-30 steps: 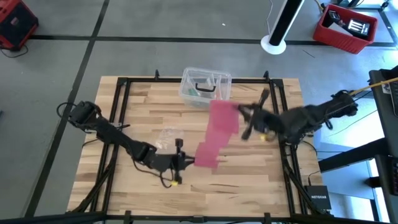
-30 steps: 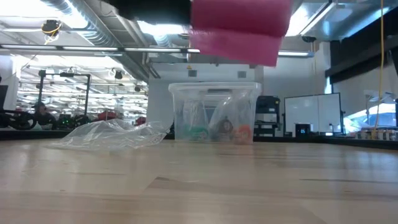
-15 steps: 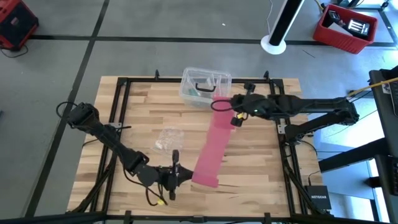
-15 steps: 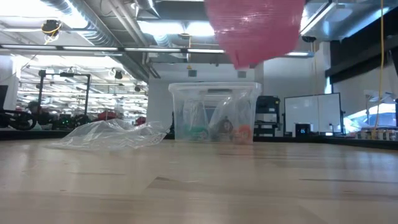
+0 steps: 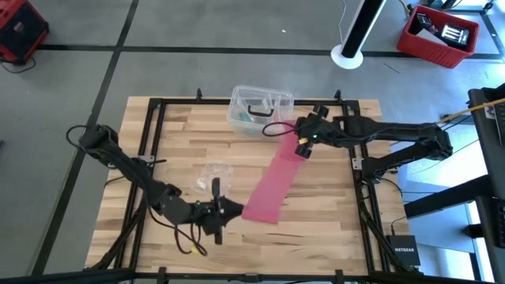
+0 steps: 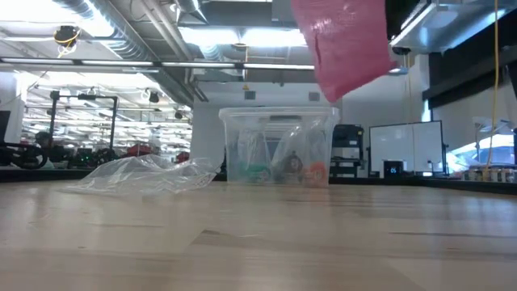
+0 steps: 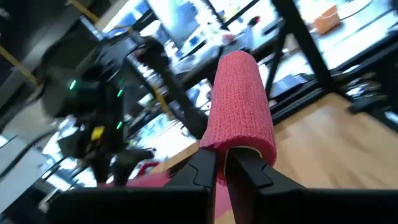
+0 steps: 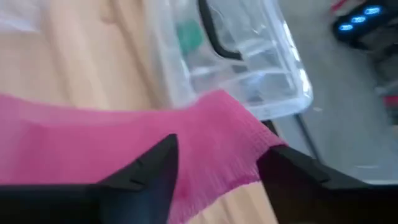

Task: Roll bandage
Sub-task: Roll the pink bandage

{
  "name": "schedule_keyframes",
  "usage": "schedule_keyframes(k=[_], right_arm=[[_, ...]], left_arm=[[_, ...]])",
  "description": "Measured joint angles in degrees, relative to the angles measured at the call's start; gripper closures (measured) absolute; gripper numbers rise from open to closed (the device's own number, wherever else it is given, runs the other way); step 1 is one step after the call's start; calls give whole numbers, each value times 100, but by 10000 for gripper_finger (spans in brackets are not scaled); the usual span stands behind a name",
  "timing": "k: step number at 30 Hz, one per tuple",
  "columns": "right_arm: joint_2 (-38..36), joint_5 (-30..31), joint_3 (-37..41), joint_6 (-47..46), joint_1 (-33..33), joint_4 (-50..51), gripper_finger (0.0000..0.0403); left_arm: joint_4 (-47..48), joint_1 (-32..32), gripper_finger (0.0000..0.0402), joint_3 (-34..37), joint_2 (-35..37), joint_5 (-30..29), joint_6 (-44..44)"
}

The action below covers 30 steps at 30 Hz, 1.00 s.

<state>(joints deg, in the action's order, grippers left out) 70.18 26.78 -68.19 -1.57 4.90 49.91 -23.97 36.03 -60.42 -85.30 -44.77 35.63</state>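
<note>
Currently pinched shut on the near end of the bandage (image 7: 239,102): left end effector (image 7: 224,169), its two dark fingers (image 7: 202,168) pressed together on the pink fabric in the left wrist view. Seen from above, left end effector (image 5: 222,211) high over the front part of the worktop (image 5: 331,213), with the bandage (image 5: 272,184) running from it as a flat pinkish-red band, slanting up and away toward the right arm. Farther along that band, right end effector (image 5: 298,140) at the far end of the strip, just beside the clear plastic box (image 5: 260,109) near the worktop's back edge. In the right wrist view, right end effector (image 8: 214,167) with fingers (image 8: 152,168) spread apart, the bandage (image 8: 124,146) lying across the gap between them; contact with the fabric cannot be told. Level with the worktop, bandage (image 6: 347,40) hanging in the air above the clear plastic box (image 6: 279,145), which holds small green and orange items. Beside the box, resting on the worktop, a crumpled clear plastic wrapper (image 6: 145,174), also visible from above (image 5: 213,172) between the box and the left arm.
</note>
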Motion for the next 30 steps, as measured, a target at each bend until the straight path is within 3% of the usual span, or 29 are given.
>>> schedule_keyframes(k=[4,12,17,21,25,28,30], right_arm=[[-111,-517,-485,46,-2,127,139],[-339,-533,-554,788,0,282,119],[-455,-562,-521,503,0,806,118],[-448,-1223,-428,7,-57,1176,118],[-532,-2213,-214,-752,-623,862,118],[-675,-2321,-88,-1241,-1304,489,118],[-754,-2039,3,-1488,-1828,79,118]], left_arm=[[279,-293,389,0,267,-47,-135],[371,-1037,389,2,422,-17,-256],[395,-1363,389,6,422,1018,-794],[405,-1495,389,7,422,1475,-1314],[431,-1552,389,-128,442,1453,-1790],[477,-1649,389,-418,455,1467,-2489],[841,-1747,389,-656,464,1490,-2966]])
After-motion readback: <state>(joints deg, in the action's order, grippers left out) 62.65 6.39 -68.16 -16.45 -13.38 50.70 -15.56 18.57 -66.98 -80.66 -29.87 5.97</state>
